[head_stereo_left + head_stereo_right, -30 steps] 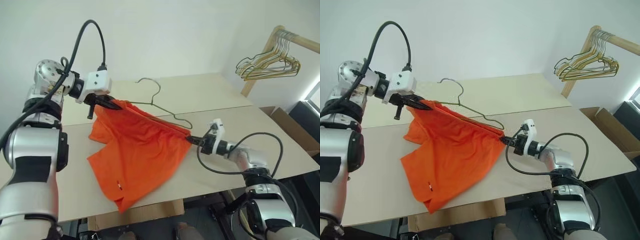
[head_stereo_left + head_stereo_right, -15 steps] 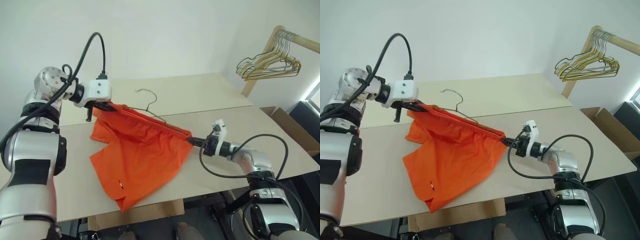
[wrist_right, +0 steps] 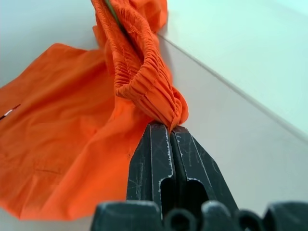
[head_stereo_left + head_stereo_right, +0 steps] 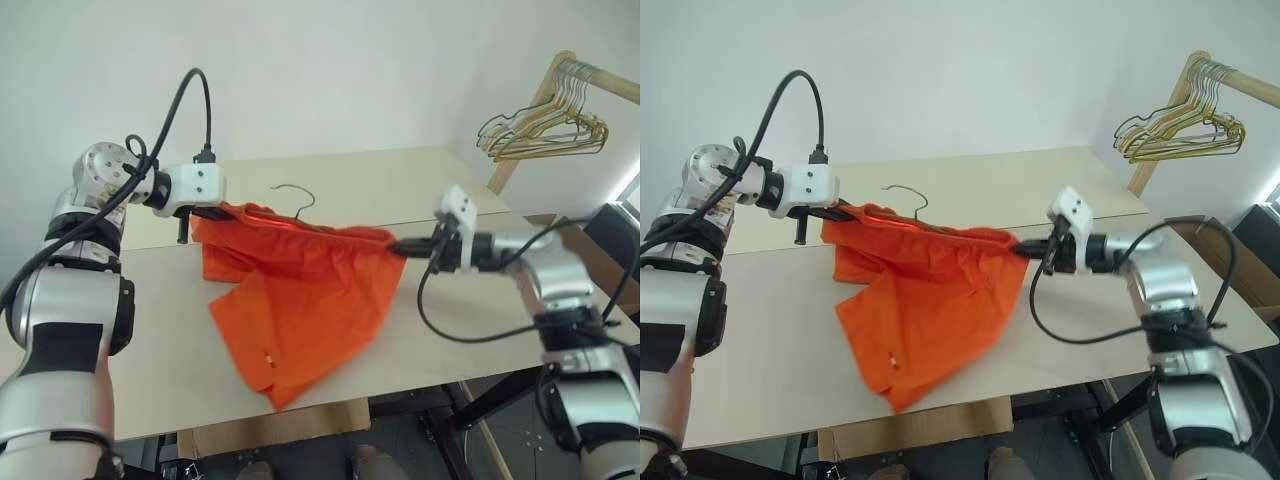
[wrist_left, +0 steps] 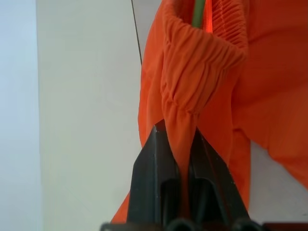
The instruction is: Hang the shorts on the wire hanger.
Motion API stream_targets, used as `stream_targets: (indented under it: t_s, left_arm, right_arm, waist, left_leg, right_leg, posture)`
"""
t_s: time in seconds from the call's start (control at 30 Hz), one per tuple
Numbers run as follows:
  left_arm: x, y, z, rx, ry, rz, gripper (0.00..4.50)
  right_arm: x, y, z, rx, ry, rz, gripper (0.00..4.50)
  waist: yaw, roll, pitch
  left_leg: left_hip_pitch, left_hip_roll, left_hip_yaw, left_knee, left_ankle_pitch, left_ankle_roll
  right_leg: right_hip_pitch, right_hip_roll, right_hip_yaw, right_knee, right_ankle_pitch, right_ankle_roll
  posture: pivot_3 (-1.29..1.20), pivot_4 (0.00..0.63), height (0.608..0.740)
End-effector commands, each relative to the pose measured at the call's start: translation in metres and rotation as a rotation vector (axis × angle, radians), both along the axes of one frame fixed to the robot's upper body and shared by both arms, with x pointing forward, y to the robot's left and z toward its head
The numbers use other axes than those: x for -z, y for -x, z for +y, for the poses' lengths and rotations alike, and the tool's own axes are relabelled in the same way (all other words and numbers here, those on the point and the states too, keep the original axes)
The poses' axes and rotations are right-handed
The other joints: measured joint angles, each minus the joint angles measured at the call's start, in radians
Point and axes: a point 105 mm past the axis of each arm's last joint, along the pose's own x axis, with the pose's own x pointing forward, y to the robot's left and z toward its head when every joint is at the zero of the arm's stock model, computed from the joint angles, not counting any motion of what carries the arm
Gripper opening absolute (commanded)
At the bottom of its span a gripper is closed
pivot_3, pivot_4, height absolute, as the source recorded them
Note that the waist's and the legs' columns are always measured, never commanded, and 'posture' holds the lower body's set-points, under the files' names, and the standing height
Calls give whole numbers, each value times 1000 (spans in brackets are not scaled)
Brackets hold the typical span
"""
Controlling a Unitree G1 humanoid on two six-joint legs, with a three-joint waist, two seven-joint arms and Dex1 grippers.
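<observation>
While the left gripper (image 4: 228,211) pinches one end of the gathered waistband, its two black fingers pressed together on the fabric, the right gripper (image 4: 398,243) clamps the other end the same way, so the shorts (image 4: 295,290) hang stretched between them across the middle of the frame. The waistband runs nearly level from left of centre to right of centre, and the orange legs droop down onto the pale table (image 4: 150,340), reaching toward the lower centre. The wire hanger (image 4: 293,196) sits inside the open waistband, its small hook poking up just above the fabric at upper centre. A bunch of hangers (image 4: 545,125) hangs at the upper right.
</observation>
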Motion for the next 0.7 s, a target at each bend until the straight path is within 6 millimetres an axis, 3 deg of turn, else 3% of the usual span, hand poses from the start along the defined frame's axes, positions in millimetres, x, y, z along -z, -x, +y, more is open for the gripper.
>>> stream_targets:
  t_s: [0.03, 0.13, 0.37, 0.7]
  left_arm:
    - [-11, -2, -1, 10, 4, -80, 0]
    - [-16, -6, -8, -5, 104, -114, 0]
    - [-32, -14, -10, -76, 314, -158, 0]
    - [2, -11, -14, -51, 249, -95, 0]
  right_arm:
    - [-28, -5, 3, -63, 79, -112, 19]
    - [-36, -7, 10, -107, 119, -148, 19]
    - [-27, -16, 13, -112, 244, -197, 19]
    - [-56, -12, 30, -153, 164, -288, 19]
  waist:
    - [-1, 0, 0]
    - [-1, 0, 0]
    - [8, 0, 0]
    - [13, 0, 0]
  left_leg:
    - [0, 0, 0, 0, 0, 0]
    - [-1, 0, 0, 0, 0, 0]
    - [-2, 0, 0, 1, 0, 0]
    - [-1, 0, 0, 0, 0, 0]
  right_leg:
    - [0, 0, 0, 0, 0, 0]
    - [0, 0, 0, 0, 0, 0]
    - [0, -2, 0, 1, 0, 0]
    - [-1, -1, 0, 1, 0, -1]
  posture:
    - [-54, 0, 740]
    - [-52, 0, 740]
    - [-38, 0, 740]
    - [-41, 0, 740]
